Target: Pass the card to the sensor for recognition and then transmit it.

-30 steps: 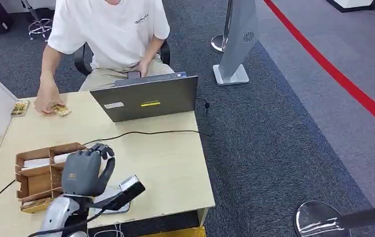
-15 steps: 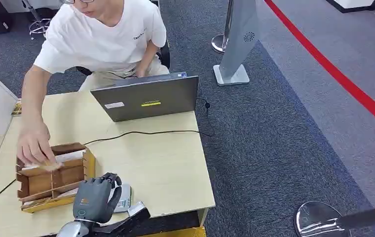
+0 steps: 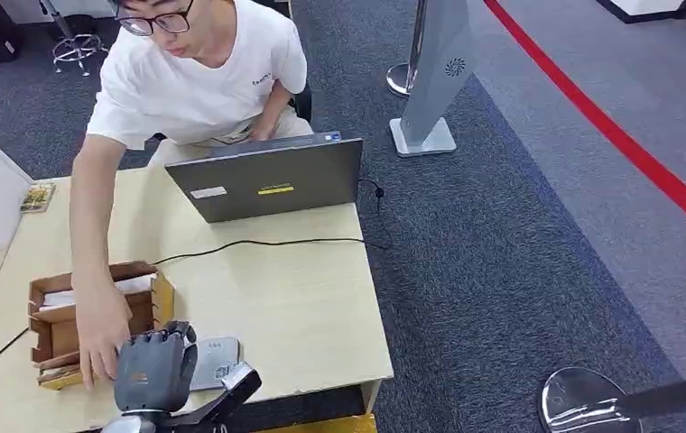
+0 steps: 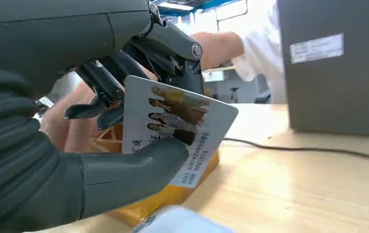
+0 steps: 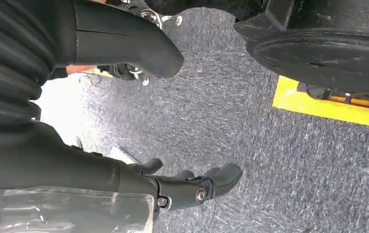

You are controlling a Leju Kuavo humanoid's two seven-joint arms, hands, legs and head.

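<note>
One card (image 4: 177, 128) between left hand's (image 4: 75, 121) thumb and fingers.

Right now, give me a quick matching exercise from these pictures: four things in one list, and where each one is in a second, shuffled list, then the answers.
Things:
1. card
2. laptop
3. wooden box
4. right hand

Places:
A. far edge of the table, in front of the person
B. hanging above grey carpet
C. pinched in the left hand
D. under the person's reaching hand

Pairs: 1-C, 2-A, 3-D, 4-B
</note>
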